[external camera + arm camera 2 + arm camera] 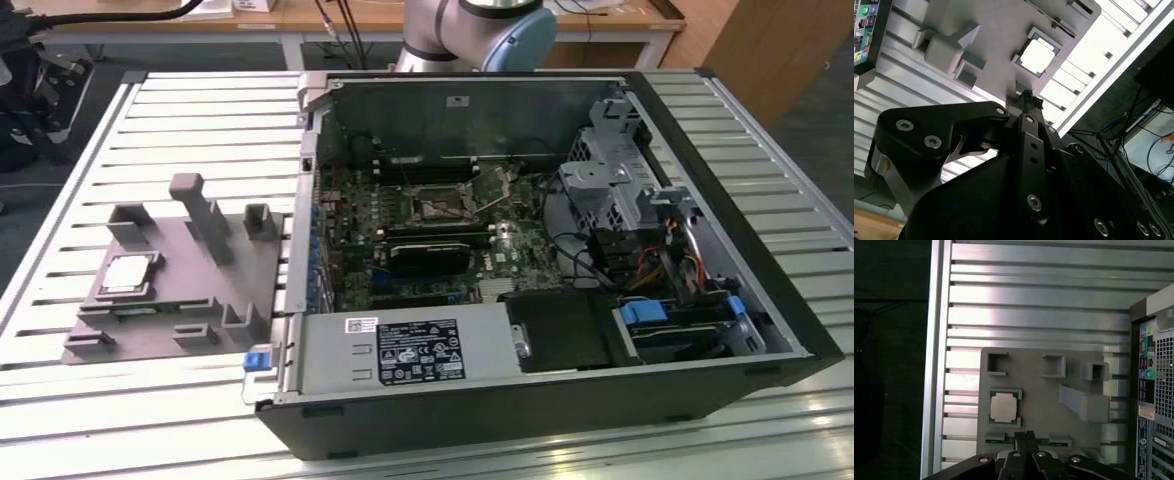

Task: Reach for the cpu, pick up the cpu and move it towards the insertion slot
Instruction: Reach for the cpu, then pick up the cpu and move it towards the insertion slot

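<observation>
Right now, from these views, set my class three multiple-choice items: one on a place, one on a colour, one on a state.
1. Where does the cpu lie?
A in the slot
B in the grey fixture
C in the gripper

2. What colour is the board?
A green
B red
C white

3. What does the gripper hold?
A the cpu
B a cable
C nothing

Answers:
1 B: the cpu rests in a square seat of the fixture, and the slot's dark centre is bare.
2 A: the board around the slot is green.
3 C: in the first wrist view the gripper hangs above the fixture, shut, with nothing between its fingers.
</observation>
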`<state>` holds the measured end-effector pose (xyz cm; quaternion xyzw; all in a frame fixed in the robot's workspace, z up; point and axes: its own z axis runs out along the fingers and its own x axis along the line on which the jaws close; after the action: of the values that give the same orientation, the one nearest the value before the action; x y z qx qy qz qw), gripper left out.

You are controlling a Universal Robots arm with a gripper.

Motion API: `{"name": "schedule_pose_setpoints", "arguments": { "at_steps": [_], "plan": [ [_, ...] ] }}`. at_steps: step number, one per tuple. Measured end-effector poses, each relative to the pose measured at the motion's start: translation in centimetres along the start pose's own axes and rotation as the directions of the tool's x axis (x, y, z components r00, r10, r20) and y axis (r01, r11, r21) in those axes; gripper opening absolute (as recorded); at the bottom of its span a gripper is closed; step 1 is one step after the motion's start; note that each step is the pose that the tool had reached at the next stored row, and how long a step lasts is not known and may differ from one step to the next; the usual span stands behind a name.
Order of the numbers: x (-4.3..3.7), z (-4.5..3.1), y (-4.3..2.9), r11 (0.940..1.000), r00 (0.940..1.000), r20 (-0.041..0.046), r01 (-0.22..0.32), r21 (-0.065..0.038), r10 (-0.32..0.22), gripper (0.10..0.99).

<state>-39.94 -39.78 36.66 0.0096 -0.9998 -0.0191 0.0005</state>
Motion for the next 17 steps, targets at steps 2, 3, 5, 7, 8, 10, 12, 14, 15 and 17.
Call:
{"name": "schedule_pose_setpoints", "arguments": {
  "at_steps": [2, 3, 5, 7, 8, 10, 12, 14, 15, 17],
  "plan": [
    [0.2, 0.09, -0.2, 1.0, 1.0, 0.0001, 0.0, 0.0, 0.0, 0.106],
    [0.25, 0.13, -0.34, 1.0, 1.0, -0.0001, 0.0, 0.0, 0.0, 0.106],
    [0.39, 0.24, -0.74, 1.0, 1.0, 0.0001, 0.001, 0.0, -0.001, 0.106],
    [0.59, 0.4, -1.13, 1.0, 1.0, 0.0002, 0.001, -0.001, -0.001, 0.106],
    [0.7, 0.51, -1.25, 1.0, 1.0, 0.0008, 0.001, -0.002, -0.001, 0.106],
    [0.83, 0.79, -1.39, 1.0, 1.0, 0.0014, 0.001, -0.003, -0.001, 0.106],
    [0.97, 1.06, -1.52, 1.0, 1.0, 0.0021, 0.001, -0.004, -0.001, 0.106],
    [1.09, 1.37, -1.61, 1.0, 1.0, 0.0026, 0.001, -0.005, -0.001, 0.114],
    [1.12, 1.54, -1.63, 1.0, 1.0, 0.0025, 0.001, -0.005, -0.001, 0.114],
    [1.17, 1.91, -1.67, 1.0, 1.0, 0.0026, 0.001, -0.005, -0.001, 0.231]
  ]
}}
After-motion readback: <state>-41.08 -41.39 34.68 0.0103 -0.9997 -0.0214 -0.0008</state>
